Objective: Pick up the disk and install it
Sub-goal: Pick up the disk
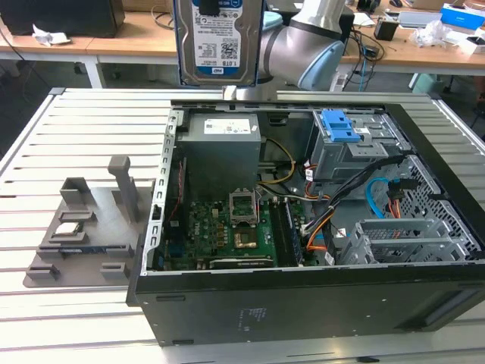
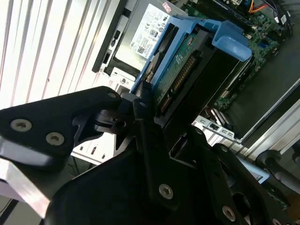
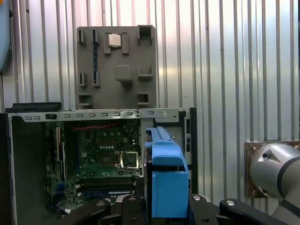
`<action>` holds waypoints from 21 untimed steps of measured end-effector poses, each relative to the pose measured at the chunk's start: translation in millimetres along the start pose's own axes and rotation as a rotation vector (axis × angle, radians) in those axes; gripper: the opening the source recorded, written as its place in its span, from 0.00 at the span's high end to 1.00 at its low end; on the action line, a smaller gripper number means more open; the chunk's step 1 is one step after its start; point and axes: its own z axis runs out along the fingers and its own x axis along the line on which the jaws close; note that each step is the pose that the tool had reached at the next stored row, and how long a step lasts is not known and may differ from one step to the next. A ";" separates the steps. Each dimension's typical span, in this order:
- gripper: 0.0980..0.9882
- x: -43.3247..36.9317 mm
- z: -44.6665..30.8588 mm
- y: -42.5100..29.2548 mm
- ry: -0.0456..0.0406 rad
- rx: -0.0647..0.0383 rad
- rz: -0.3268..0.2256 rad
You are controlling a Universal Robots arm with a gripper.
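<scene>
**Metal, plastic and paper**

The disk (image 1: 220, 42) clamped in the end effector (image 2: 168, 117) has a dull silver metal body, a smooth paper label and smooth blue plastic rails (image 3: 168, 183). The end effector is matt black, set with bright metal screws. Beneath it, the computer case (image 1: 303, 311) is matt black painted metal outside and bare grey sheet metal within, around a shiny green circuit board (image 1: 227, 227). The tabletop (image 1: 91, 121) is ribbed pale metal. The fixture (image 1: 83, 227) farther off on it is matt grey plastic.
</scene>
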 end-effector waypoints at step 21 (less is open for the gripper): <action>0.70 -3.0 1.1 -84.2 0.0000 0.000 0.000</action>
